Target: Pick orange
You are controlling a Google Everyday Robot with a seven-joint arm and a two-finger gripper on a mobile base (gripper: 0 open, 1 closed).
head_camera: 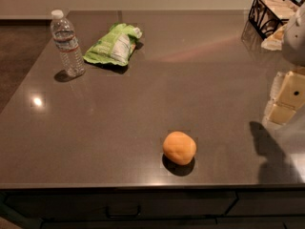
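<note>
Low in the frame sat one orange (pixel 179 147); upper left, one bottle (pixel 67 44) and one green bag (pixel 113 45); at right, one gripper (pixel 285 101), how open I couldn't tell.

1 each: orange (pixel 179 148), btl (pixel 68 44), chip bag (pixel 113 45), basket (pixel 256 12), gripper (pixel 285 97) at right

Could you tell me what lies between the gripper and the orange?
Only bare countertop separates the gripper, at the right edge, from the orange, in the camera view.
</note>
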